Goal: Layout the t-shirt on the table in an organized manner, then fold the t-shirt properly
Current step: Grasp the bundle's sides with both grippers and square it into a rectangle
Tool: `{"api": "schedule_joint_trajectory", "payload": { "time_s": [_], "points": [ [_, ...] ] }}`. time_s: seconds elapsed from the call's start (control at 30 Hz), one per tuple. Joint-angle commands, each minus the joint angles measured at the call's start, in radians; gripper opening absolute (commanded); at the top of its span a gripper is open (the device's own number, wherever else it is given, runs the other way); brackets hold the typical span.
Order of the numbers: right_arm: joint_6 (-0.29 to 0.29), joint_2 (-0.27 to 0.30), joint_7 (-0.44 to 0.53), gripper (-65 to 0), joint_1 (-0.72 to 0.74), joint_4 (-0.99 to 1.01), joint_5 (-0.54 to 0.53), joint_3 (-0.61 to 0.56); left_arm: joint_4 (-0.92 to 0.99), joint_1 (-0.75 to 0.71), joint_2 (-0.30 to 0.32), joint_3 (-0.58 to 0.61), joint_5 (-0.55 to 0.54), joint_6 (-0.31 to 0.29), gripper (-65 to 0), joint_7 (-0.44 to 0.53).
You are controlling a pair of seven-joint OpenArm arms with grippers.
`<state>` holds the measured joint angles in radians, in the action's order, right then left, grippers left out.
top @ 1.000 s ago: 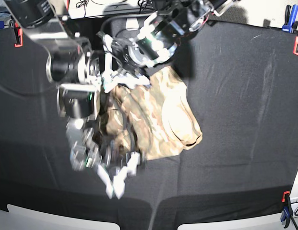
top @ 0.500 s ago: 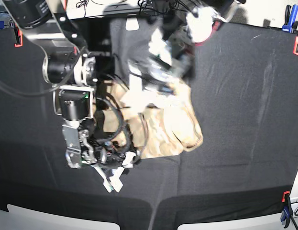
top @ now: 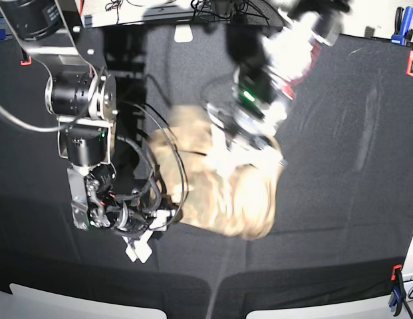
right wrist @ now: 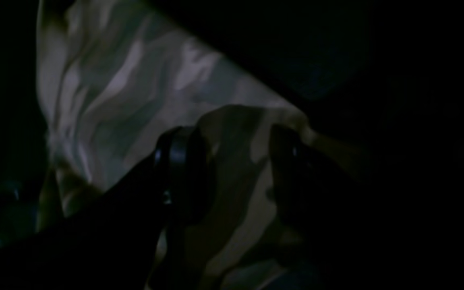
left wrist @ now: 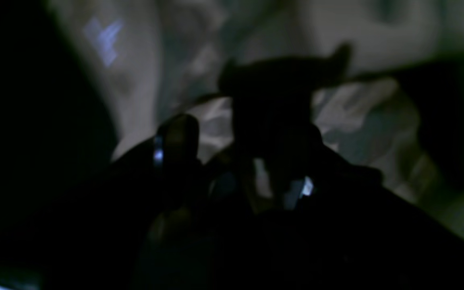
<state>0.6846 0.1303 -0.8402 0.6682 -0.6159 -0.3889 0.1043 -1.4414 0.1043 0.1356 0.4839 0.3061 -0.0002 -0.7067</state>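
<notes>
I see the right gripper (right wrist: 232, 161) part open at the edge of the t-shirt (top: 223, 186). The left gripper's (left wrist: 232, 161) jaw state is unclear to me.

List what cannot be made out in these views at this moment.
- Left pincer: the left wrist view is dark and out of focus, and the base view smears it with blur. Open or gripping cannot be told.
- T-shirt: collar and sleeves are lost in bunched folds, partly behind the left arm, in the base view.
- Right pincer: cloth shows beyond its open fingers, but darkness in the right wrist view hides which part of the shirt.
</notes>
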Motion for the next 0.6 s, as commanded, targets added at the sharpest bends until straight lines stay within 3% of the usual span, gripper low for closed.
{"api": "schedule_joint_trajectory", "payload": {
  "time_s": [0.0,0.27,0.57],
  "points": [
    [0.014,0.001,0.006,-38.9,0.017,-0.034,-0.021,-0.001,-0.013,0.029,0.022,-0.005,0.018,0.016,-35.4,0.003],
    [0.014,-0.004,-0.089,-40.5,-0.145,-0.299,-0.148,-0.001,-0.011,0.068,0.180,-0.005,-0.140,0.020,-35.4,0.057],
    [0.014,-0.052,-0.137,-40.5,-0.338,-0.557,-0.196,-0.001,-0.011,0.076,0.206,-0.005,-0.187,0.020,-35.4,0.037]
  ]
}}
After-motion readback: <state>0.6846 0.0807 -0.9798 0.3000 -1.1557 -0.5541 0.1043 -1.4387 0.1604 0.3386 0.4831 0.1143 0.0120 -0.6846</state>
